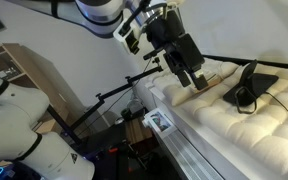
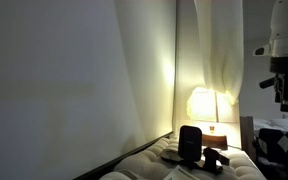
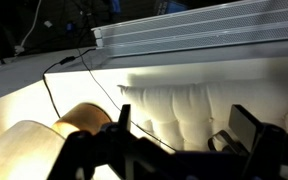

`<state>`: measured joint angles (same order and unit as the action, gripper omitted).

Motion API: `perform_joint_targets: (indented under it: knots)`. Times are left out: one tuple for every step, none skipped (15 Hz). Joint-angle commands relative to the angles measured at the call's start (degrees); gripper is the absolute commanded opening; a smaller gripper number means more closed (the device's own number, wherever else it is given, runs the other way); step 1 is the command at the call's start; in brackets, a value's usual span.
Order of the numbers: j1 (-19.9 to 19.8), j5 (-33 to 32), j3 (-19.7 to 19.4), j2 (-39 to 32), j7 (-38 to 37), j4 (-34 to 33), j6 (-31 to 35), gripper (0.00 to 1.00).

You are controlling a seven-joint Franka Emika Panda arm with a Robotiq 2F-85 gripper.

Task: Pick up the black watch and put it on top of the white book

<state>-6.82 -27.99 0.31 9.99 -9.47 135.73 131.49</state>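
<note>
**Black watch not yet taken; hand empty above the pad**

Finding 1. The gripper [image 1: 192, 80] hangs over the quilted pad [image 1: 214, 125] that serves as the table, near its long edge. The jaws stand apart with nothing between them. The wrist view confirms this: both fingers [image 3: 246, 128] are spread over bare quilting.

Finding 2. The black watch [image 1: 246, 86] is judged to be the dark looped thing further along the pad, apart from the gripper. It rests on a dark flat item [image 1: 271, 82]. In an exterior view a dark upright shape [image 2: 191, 143] stands before a lit lamp [image 2: 204, 105]; whether it is the same thing cannot be told. The white book can be made out against the white pad.

Risks. A cable [image 1: 284, 103] runs from the dark flat item under the watch toward the pad's far edge. A lift could drag on it and pull the grip loose. The pad looks soft, so a downward press may sink in and tip the watch. With the book white like the pad, the watch could be set down on quilting instead.

Surroundings. The lamp stands at the end edge. A tripod [image 1: 109, 98] stands off the long edge. A ribbed panel [image 3: 204, 25] runs alongside the pad. None of these lies between gripper and watch.
</note>
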Motion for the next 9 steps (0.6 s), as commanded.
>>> perform_joint_targets:
  knots:
    - [0.0, -9.0, -0.4, -2.2, 3.6, -0.3, 1.6, 1.0]
    - [0.3, -11.8, -0.4, -2.8, 4.1, -0.3, 1.6, 1.0]
    - [0.5, -14.9, -0.3, -3.4, 4.0, -0.5, 1.4, 1.0]
    - [0.8, -18.2, -0.3, -3.8, 3.8, -0.5, 1.7, 1.0]
    - [1.2, -20.9, -0.2, -3.9, 2.8, -0.3, 2.5, 1.0]
    - [1.6, -23.1, -0.2, -4.1, 1.9, -0.1, 3.4, 1.0]
    - [2.0, -25.3, -0.2, -4.2, 2.1, 0.0, 3.9, 1.0]
    - [2.4, -27.4, -0.1, -4.4, 2.2, -0.1, 3.9, 1.0]
    - [2.9, -30.2, 0.2, -4.6, 1.6, -0.2, 3.2, 1.0]
